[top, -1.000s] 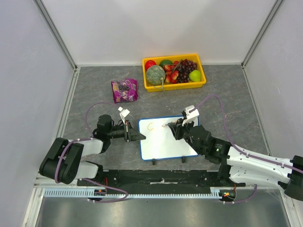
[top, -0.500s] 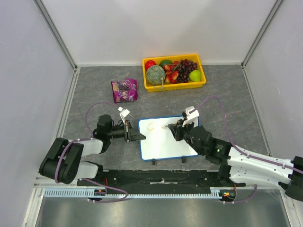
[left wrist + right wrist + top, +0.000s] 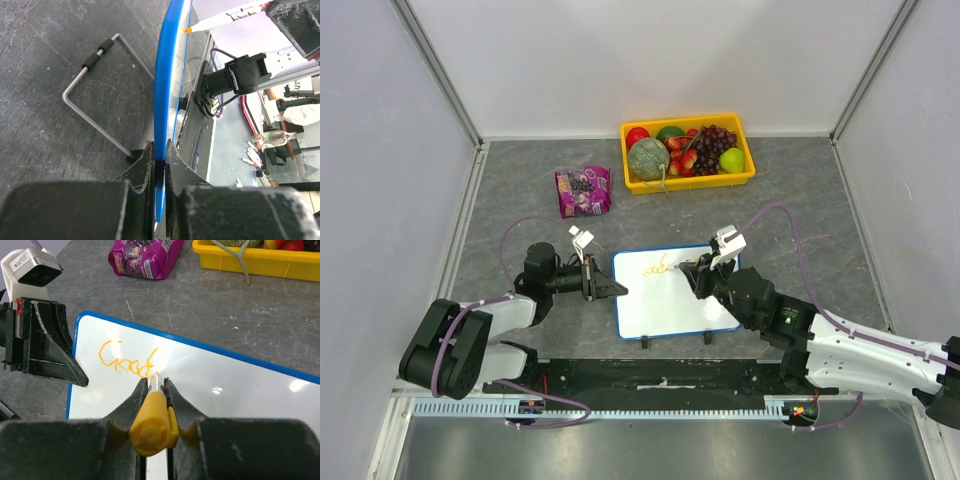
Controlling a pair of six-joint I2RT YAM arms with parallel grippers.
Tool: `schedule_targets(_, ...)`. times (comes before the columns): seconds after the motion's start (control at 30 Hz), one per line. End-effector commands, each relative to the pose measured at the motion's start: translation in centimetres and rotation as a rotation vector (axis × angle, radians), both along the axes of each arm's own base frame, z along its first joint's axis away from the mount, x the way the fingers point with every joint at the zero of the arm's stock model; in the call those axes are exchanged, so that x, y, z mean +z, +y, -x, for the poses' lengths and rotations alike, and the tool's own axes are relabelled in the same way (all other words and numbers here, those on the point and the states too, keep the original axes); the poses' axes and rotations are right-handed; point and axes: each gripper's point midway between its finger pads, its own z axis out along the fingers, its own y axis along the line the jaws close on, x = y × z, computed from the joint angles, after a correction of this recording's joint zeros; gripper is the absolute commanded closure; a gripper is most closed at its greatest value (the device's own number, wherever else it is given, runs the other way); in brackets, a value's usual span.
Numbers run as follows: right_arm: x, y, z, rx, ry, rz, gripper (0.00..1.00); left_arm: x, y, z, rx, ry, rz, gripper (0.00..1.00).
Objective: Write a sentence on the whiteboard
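Note:
The whiteboard lies in front of the arms, white with a thin blue rim. My left gripper is shut on the board's left rim. My right gripper is shut on an orange marker, whose tip touches the board's upper part. The sentence shows as orange cursive reading roughly "Good", just left of the marker tip. In the left wrist view the marker points at the board from the far side.
A yellow tray of fruit stands at the back. A purple snack bag lies to its left, behind the board. The board's wire stand sticks out underneath onto the grey table.
The orange writing has grown rightwards from a single letter to a short word. My right gripper with the marker has shifted slightly right. The left gripper has kept its hold.

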Motion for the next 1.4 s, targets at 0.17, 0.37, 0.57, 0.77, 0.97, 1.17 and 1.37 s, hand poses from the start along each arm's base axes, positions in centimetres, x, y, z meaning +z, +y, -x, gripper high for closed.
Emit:
schedule_targets(0.17,4.3,2.0,-0.5,0.167,-0.077,-0.116,1.0,-1.0,1.0,-2.2,0.142,-0.042,-0.086,0.98)
schedule_targets(0.37,5.6,2.3,-0.9,0.302,-0.096,-0.204,1.0,-1.7,2.6,-3.6,0.258,-0.021,-0.132,0.98)
schedule_targets(0.57,7.4,1.6,-1.0,0.401,-0.135,-0.244,1.0,-2.4,4.3,-5.0,0.389,0.004,-0.18,0.98)
schedule_targets(0.77,6.5,-1.2,-3.4,0.371,-0.099,-0.269,1.0,-2.6,5.1,-4.9,0.431,0.026,-0.183,0.98)
schedule_targets(0.97,5.2,-4.2,-5.1,0.195,-0.102,-0.156,1.0,-3.0,4.9,-4.8,0.411,0.043,-0.179,0.98)
schedule_targets(1.17,4.5,-4.9,-5.9,0.112,-0.129,-0.111,1.0,-3.8,4.4,-5.1,0.374,0.089,-0.178,0.98)
schedule_targets(1.37,4.0,-2.7,-5.5,0.101,-0.158,-0.056,1.0,-4.2,4.3,-5.1,0.372,0.106,-0.184,0.98)
